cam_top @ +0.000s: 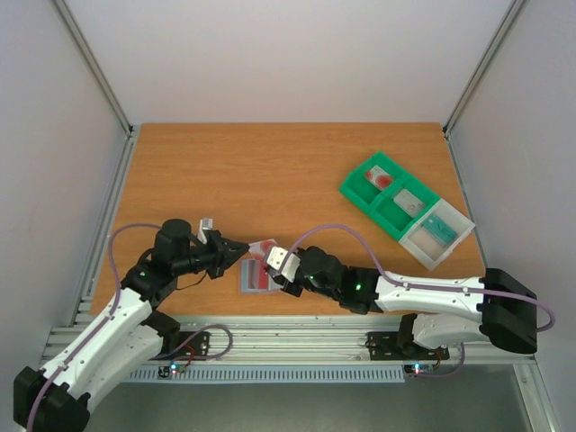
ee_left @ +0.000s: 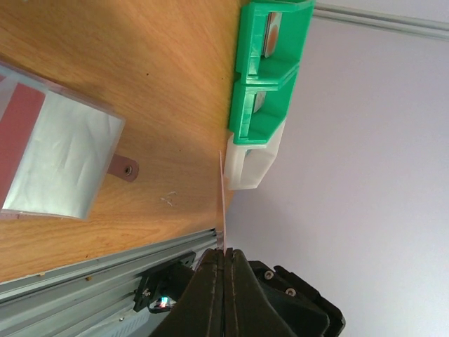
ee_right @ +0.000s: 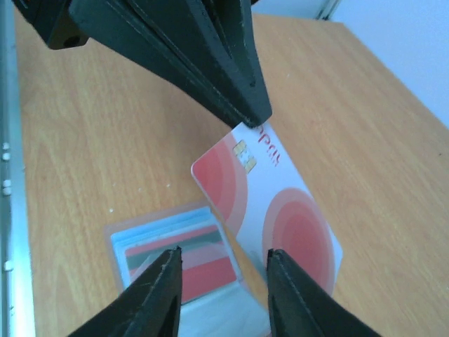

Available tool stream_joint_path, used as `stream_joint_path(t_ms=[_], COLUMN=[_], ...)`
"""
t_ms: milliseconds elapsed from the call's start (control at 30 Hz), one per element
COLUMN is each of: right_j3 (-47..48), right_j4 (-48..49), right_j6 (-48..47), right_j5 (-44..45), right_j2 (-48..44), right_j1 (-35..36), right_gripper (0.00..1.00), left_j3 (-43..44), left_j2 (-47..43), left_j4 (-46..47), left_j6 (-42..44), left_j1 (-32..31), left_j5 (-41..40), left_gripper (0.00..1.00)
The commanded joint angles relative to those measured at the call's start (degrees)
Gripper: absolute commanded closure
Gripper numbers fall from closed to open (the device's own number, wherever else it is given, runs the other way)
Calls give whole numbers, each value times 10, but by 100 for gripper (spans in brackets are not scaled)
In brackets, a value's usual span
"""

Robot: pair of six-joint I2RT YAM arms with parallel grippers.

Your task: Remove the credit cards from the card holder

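Note:
The card holder (cam_top: 254,280) lies open on the table near the front edge, and a red card (ee_right: 200,270) shows inside its clear pocket (ee_left: 59,165). My left gripper (cam_top: 243,248) is shut on the top edge of a white-and-red credit card (ee_right: 277,203), held tilted above the holder. That card appears edge-on as a thin line (ee_left: 223,203) in the left wrist view. My right gripper (ee_right: 223,256) stands open just right of the holder, its fingers (ee_right: 165,291) near the card's lower end without pinching it.
A green compartmented tray (cam_top: 357,192) with a white end section (cam_top: 454,236) sits at the back right, with a card in each compartment. Its side (ee_left: 270,63) also shows in the left wrist view. The table's metal front rail (cam_top: 297,335) runs just in front of the holder.

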Motion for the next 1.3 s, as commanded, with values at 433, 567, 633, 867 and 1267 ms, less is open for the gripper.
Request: stream_joint_path(t_ms=[433, 567, 633, 867, 1267], right_j3=[249, 255, 233, 165, 87], right_j4=[-450, -448, -420, -314, -156], right_j6=[329, 390, 420, 508, 649], right_j5=[-25, -200, -299, -432, -532], right_j2=[-58, -63, -67, -87, -102], right_j1=[-34, -108, -163, -249, -298], right_gripper=[56, 57, 58, 55, 54], left_j3=[71, 57, 51, 28, 7], left_j2=[-2, -17, -23, -44, -48], left_j4=[-15, 16, 34, 106, 211], left_j6=[292, 321, 322, 294, 242], left_j1=[-2, -2, -2, -2, -2], left_j5=[15, 42, 56, 85, 118], left_gripper=[100, 100, 100, 100, 100])
